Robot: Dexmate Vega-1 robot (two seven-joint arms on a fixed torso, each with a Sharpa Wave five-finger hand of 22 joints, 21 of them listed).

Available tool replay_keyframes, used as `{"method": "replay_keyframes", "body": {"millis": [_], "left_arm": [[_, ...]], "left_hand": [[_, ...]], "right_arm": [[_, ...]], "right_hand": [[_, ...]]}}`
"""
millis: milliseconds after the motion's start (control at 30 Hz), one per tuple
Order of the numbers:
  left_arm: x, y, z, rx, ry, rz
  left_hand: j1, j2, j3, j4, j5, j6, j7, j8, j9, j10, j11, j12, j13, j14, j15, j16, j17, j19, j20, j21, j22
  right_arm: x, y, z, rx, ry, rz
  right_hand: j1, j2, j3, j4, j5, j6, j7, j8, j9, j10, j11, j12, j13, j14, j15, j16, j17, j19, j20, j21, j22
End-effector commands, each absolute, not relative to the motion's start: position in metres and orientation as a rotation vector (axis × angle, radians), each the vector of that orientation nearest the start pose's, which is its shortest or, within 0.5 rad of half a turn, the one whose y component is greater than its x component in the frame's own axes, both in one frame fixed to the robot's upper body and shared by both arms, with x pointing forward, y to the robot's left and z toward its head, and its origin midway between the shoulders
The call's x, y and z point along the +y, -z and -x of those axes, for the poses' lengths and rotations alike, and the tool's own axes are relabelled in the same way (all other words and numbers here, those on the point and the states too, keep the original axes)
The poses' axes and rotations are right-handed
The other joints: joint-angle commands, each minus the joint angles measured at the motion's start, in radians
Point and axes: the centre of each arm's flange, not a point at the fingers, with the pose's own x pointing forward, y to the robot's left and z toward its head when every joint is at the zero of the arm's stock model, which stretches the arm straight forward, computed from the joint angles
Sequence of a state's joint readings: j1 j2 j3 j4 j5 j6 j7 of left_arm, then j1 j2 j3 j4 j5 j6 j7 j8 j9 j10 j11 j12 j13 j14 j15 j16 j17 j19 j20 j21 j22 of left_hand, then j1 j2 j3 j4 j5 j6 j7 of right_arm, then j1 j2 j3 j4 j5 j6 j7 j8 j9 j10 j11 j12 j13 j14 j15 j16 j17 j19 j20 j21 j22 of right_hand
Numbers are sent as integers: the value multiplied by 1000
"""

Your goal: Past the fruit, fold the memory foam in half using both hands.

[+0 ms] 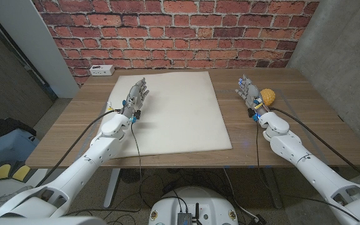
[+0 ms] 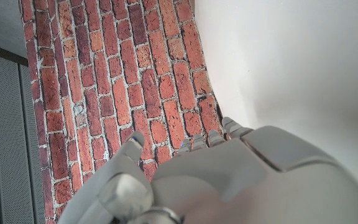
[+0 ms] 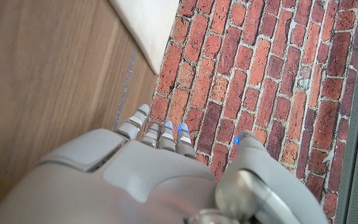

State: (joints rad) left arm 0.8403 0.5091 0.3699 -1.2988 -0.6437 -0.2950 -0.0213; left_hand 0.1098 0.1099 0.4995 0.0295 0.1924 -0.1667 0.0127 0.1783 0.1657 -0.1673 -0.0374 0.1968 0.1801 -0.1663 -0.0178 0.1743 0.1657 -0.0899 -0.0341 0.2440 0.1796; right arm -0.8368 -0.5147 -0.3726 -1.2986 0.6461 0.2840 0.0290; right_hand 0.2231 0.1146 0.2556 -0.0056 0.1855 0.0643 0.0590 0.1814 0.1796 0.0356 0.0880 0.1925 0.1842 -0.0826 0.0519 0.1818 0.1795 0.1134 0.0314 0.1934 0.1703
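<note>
A large cream memory foam sheet (image 1: 170,111) lies flat and unfolded on the wooden table (image 1: 292,125). My left hand (image 1: 136,99) is over the sheet's left part, fingers stretched toward the brick wall, holding nothing. In the left wrist view the same hand (image 2: 229,180) shows beside the foam (image 2: 291,62). My right hand (image 1: 250,92) is over bare wood to the right of the sheet, fingers extended, empty. An orange fruit (image 1: 267,97) sits just right of that hand. The right wrist view has the hand (image 3: 160,180) and a corner of the foam (image 3: 145,22).
A white power strip (image 1: 103,70) lies at the table's back left corner. A brick wall (image 1: 174,31) stands behind the table. A grey concrete wall (image 1: 349,50) rises on the right.
</note>
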Motion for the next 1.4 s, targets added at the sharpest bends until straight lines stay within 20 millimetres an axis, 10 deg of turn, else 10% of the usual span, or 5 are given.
{"method": "replay_keyframes", "body": {"millis": [33, 200, 1400], "left_arm": [[292, 26, -643, -645, 135, -13], [290, 30, -633, -637, 81, -47], [303, 56, -546, -590, -116, -334]], "left_hand": [[19, 9, 8, -13, 2, -7, -2, 16, 5, -36, 9, 17, 2, -61, 9, 13, 3, 24, 6, 6, 4], [36, 6, 11, -30, -2, 43, -24, 22, 6, 7, 5, 25, 2, -28, 3, 13, 2, -9, 45, -14, 5], [59, 7, 13, -55, -7, 72, -53, 10, 8, 22, 30, 16, 3, -25, 36, 4, 3, -19, 50, -25, 7]], "right_arm": [[-290, 24, -651, -571, -193, 33], [-289, 23, -646, -558, -177, 95], [-269, 6, -598, -508, -194, 463]], "right_hand": [[19, 7, 13, -7, 5, 4, -1, 7, 3, 3, 10, 4, 5, 1, 13, 9, 2, 1, 13, 5, 5], [26, 13, 18, -11, 5, 5, 0, 7, 3, 6, 13, 5, 5, 2, 13, 9, 2, 2, 16, 5, 5], [77, 31, 50, -47, -2, -2, -16, 6, 3, 10, 9, 5, 5, 14, 5, 10, 0, 6, 17, 5, 5]]}}
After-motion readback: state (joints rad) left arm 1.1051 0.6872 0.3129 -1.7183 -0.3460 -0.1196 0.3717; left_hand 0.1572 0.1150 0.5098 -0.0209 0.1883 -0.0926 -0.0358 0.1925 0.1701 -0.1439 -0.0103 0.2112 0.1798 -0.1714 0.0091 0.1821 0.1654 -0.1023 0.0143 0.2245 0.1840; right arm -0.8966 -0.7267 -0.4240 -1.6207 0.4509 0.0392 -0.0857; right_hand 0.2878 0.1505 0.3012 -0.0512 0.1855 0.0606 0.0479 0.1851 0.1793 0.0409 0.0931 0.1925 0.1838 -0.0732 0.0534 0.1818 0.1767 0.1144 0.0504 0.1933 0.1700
